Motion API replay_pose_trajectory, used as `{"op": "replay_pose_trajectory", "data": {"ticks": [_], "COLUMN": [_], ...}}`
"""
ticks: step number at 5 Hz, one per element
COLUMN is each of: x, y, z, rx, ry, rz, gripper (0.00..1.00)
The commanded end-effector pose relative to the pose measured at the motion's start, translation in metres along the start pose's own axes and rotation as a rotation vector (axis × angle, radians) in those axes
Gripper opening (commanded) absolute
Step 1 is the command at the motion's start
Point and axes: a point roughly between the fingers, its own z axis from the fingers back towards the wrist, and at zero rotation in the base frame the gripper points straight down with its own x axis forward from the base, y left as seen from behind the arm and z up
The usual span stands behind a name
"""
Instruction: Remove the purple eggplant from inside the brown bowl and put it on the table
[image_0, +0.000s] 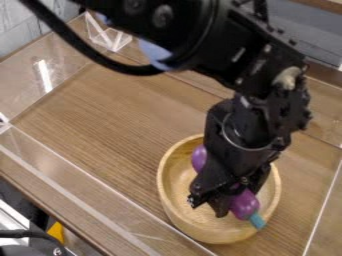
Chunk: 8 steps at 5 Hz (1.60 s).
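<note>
The brown bowl (183, 196) sits on the table (107, 120) at the lower right, light tan with a thick rim. Inside it lies the purple eggplant (243, 203), glossy, its teal stem tip (257, 222) pointing toward the near right rim; a second patch of purple shows behind the fingers at the left. My black gripper (221, 192) reaches straight down into the bowl and is shut on the eggplant, with the arm's bulky wrist hiding the bowl's far side.
Clear acrylic walls (54, 180) run along the table's near and left edges. Bare wood-grain surface lies to the left of and behind the bowl. The arm's black links cross the top of the view.
</note>
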Motion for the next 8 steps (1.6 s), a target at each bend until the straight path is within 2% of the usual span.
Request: {"op": "replay_pose_trajectory", "data": {"ticks": [1,2,4,6,8], "x": [0.011,0.019,0.016,0.014,0.011], "y": [-0.009,-0.010,-0.012,-0.026,-0.029], "z": [0.019,0.019,0.023,0.036,0.022], "rx": [-0.052,-0.052,-0.051,-0.059,-0.070], "ry": [-0.003,-0.006,0.006,0.037,0.057], "rz": [0.004,0.031,0.104,0.124,-0.013], "gripper": [0.00,0.00,0.00,0.00,0.00]}}
